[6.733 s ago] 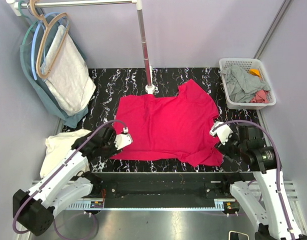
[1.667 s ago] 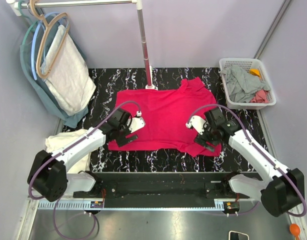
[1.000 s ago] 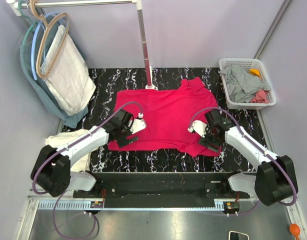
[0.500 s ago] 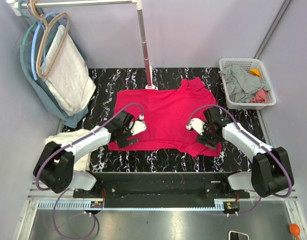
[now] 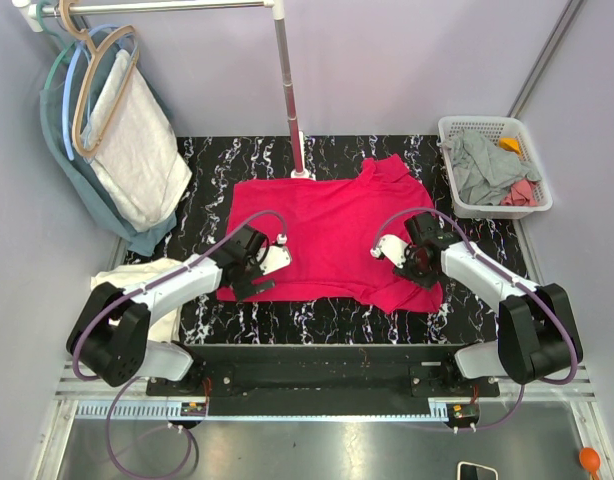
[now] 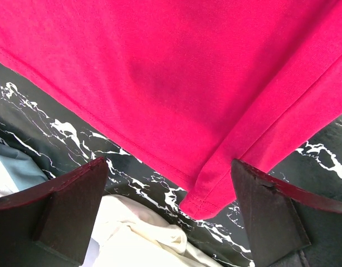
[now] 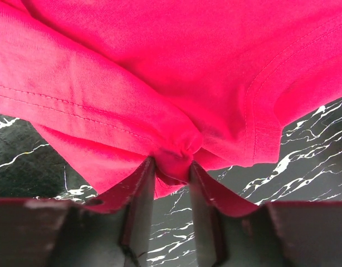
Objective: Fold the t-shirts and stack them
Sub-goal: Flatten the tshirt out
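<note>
Our right tool (image 7: 171, 167) pinches a bunched fold of the crimson t-shirt (image 5: 322, 225); our left tool (image 6: 168, 167) gapes wide over its stitched corner, which we think lies flat on the bench (image 5: 217, 170).

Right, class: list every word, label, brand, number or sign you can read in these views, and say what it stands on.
None can be read.
The red t-shirt is plain, no print or tag showing.
The basket, the hanging cloth and the marbled table carry no writing.
Small coloured parts on the front rail are too small to tell.
</note>
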`<state>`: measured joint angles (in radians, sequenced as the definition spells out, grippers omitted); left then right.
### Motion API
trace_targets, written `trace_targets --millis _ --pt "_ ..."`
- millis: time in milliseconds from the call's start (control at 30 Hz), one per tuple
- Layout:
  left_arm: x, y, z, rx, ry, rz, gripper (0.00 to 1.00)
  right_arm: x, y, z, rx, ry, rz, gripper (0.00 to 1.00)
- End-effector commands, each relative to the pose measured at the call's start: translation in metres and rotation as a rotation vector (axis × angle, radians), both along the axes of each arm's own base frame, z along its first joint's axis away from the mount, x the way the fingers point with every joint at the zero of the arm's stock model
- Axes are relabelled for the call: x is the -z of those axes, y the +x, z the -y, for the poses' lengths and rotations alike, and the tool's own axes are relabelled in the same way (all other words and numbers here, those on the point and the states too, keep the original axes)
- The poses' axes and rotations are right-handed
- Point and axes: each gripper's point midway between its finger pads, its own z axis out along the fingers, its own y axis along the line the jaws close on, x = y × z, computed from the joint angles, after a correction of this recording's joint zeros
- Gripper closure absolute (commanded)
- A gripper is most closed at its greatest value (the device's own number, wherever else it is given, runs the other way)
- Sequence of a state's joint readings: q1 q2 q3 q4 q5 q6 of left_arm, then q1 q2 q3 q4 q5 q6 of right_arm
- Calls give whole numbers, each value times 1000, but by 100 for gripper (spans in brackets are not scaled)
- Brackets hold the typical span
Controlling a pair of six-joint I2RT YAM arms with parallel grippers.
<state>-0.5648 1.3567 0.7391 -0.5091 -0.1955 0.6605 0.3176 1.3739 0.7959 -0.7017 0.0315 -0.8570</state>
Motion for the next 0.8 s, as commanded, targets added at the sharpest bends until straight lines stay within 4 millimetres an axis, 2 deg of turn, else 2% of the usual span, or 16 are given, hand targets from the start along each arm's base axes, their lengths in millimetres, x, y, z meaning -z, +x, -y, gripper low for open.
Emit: trace_targets --millis 0,233,267,500,767 --pt "-10 9 1 2 -9 65 2 -12 16 -7 -2 35 50 68" --pt "-11 11 -11 13 12 73 2 -11 11 -5 5 26 34 92" --pt "-12 10 -14 13 15 66 2 -11 11 -4 8 23 33 100" --pt "-30 3 -14 48 -50 34 1 -12 9 -3 17 19 30 100" --pt "-26 -21 -31 118 -37 -99 1 -11 11 -3 24 15 24 100"
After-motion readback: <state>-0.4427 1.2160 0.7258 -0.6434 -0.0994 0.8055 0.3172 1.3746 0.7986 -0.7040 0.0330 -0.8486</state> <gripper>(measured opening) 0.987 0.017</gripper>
